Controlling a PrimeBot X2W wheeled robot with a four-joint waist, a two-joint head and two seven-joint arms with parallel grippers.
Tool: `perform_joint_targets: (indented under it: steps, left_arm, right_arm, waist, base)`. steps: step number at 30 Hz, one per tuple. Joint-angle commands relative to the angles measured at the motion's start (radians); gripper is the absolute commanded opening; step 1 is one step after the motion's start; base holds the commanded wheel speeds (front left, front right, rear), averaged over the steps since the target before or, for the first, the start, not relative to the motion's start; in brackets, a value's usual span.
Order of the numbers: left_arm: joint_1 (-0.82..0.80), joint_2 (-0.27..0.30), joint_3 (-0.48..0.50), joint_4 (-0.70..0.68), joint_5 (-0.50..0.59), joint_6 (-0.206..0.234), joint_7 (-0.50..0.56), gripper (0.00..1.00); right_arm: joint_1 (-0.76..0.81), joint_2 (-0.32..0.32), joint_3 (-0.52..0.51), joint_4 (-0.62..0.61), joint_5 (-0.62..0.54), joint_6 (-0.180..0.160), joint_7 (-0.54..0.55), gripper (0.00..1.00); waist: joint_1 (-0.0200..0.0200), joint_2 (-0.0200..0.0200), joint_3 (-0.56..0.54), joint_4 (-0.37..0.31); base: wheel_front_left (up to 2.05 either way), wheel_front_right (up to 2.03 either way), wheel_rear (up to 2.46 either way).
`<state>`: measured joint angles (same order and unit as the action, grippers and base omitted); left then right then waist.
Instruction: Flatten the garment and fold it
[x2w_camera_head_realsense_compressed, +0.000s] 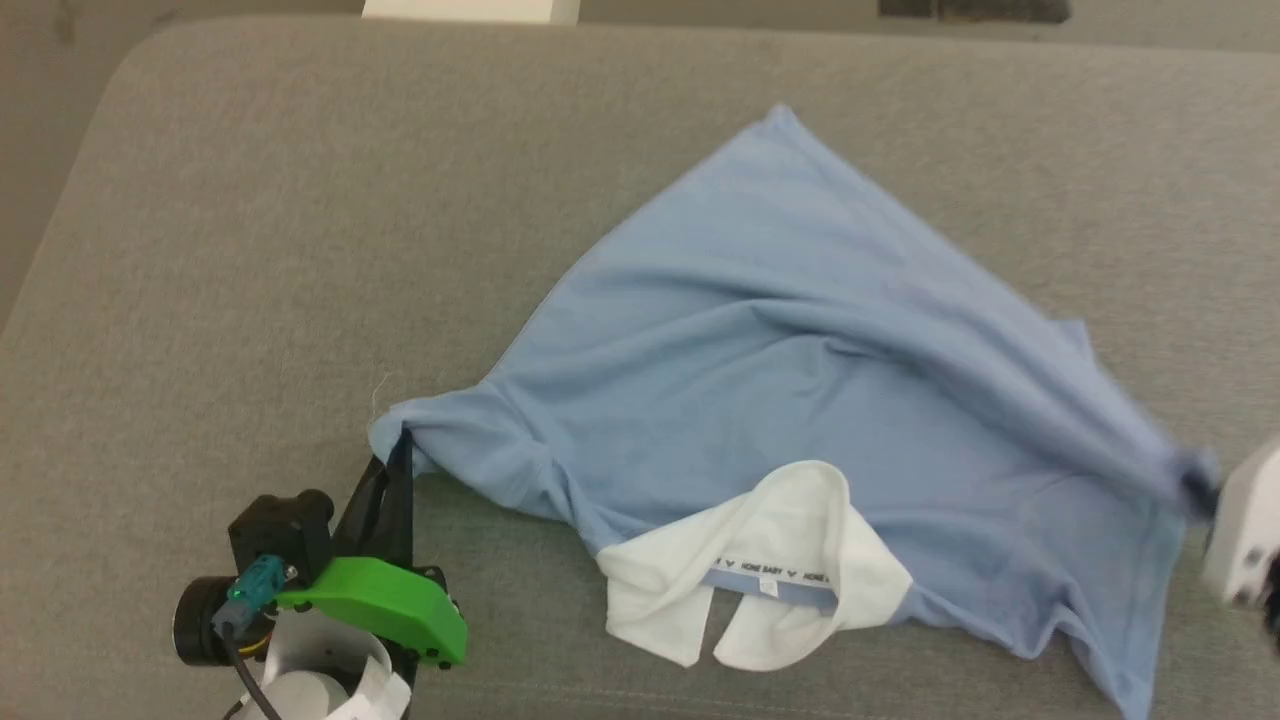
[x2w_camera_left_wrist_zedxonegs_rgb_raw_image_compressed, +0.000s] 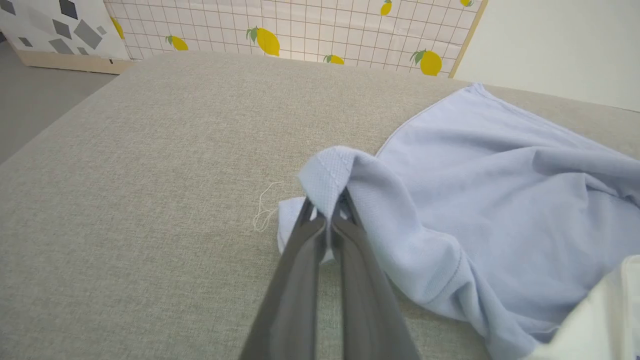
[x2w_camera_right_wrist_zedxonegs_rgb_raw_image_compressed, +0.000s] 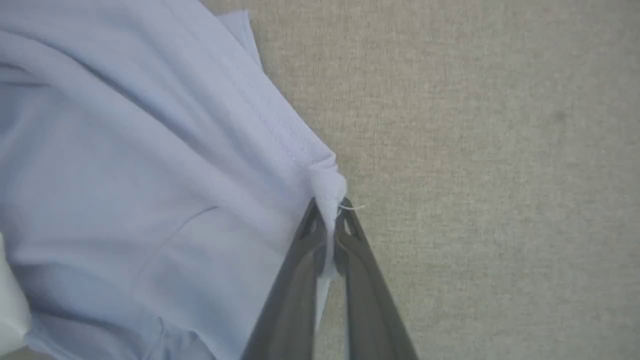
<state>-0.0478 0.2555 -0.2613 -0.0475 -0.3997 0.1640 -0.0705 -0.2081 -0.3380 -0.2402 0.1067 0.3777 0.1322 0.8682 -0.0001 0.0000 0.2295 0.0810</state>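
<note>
- A light blue garment (x2w_camera_head_realsense_compressed: 800, 360) lies spread but wrinkled on a grey fabric cushion (x2w_camera_head_realsense_compressed: 300, 200).
- Its white collar (x2w_camera_head_realsense_compressed: 790, 540) sits at the near edge of the cloth, folded open, with a printed label strip (x2w_camera_head_realsense_compressed: 770, 570) showing inside it.
- Left of the collar, the left gripper (x2w_camera_head_realsense_compressed: 400, 450) has its two dark fingers closed on a bunched corner of the blue cloth; the left wrist view shows the left gripper's tips (x2w_camera_left_wrist_zedxonegs_rgb_raw_image_compressed: 327, 215) pressed together with the fabric draped over them.
- Right of the collar, the right gripper (x2w_camera_head_realsense_compressed: 1195, 490) appears blurred at the picture's edge. In the right wrist view the right gripper (x2w_camera_right_wrist_zedxonegs_rgb_raw_image_compressed: 327, 220) is clamped on a gathered hem.
- A raised ridge of cloth runs from that grip across the garment, passing beyond the collar.
- The garment's far corner, well beyond the collar, lies flat in a point.
- A loose pale thread (x2w_camera_left_wrist_zedxonegs_rgb_raw_image_compressed: 265, 210) rests on the cushion just beside the left grip, on the side away from the collar.
</note>
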Motion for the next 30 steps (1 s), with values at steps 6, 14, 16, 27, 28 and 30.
perform_joint_targets:
  steps: [6, 14, 16, 27, 28, 30]
  left_arm:
    - [-0.005, -0.005, -0.005, 0.066, -0.023, -0.012, 0.002, 0.0]
    - [-0.021, -0.015, -0.004, 0.146, -0.045, -0.025, -0.02, 0.0]
    - [-0.023, -0.017, -0.003, 0.155, -0.049, -0.027, -0.024, 0.0]
    - [-0.028, -0.026, -0.009, 0.152, -0.057, -0.024, -0.042, 0.0]
    - [-0.033, -0.026, -0.012, 0.146, -0.055, -0.024, -0.042, 0.0]
    - [-0.047, -0.026, -0.02, 0.137, -0.05, -0.028, -0.041, 0.0]
  right_arm:
    - [0.19, 0.158, 0.023, 0.009, -0.016, -0.002, -0.008, 0.0]
    - [0.2, 0.214, 0.025, 0.019, 0.003, -0.002, -0.077, 0.6]
    - [0.181, 0.207, 0.011, -0.013, 0.023, -0.002, -0.133, 1.0]
    - [0.014, 0.193, 0.007, -0.164, 0.166, -0.002, -0.476, 1.0]
    - [-0.014, 0.178, 0.026, -0.155, 0.162, -0.002, -0.494, 1.0]
    - [-0.075, 0.16, 0.06, -0.128, 0.161, -0.002, -0.508, 1.0]
  waist:
    - [0.0001, 0.0, -0.071, -0.049]
    - [0.0001, 0.0, -0.08, -0.058]
    - [0.0001, 0.0, -0.082, -0.06]
    - [0.0001, 0.0, -0.062, -0.05]
    - [0.0001, 0.0, -0.048, -0.044]
    - [0.0001, 0.0, -0.018, -0.027]
  base:
    - [0.0, 0.0, 0.0]
    - [0.0, 0.0, 0.0]
    - [0.0, 0.0, 0.0]
    - [0.0, 0.0, 0.0]
    - [0.0, 0.0, 0.0]
    - [0.0, 0.0, 0.0]
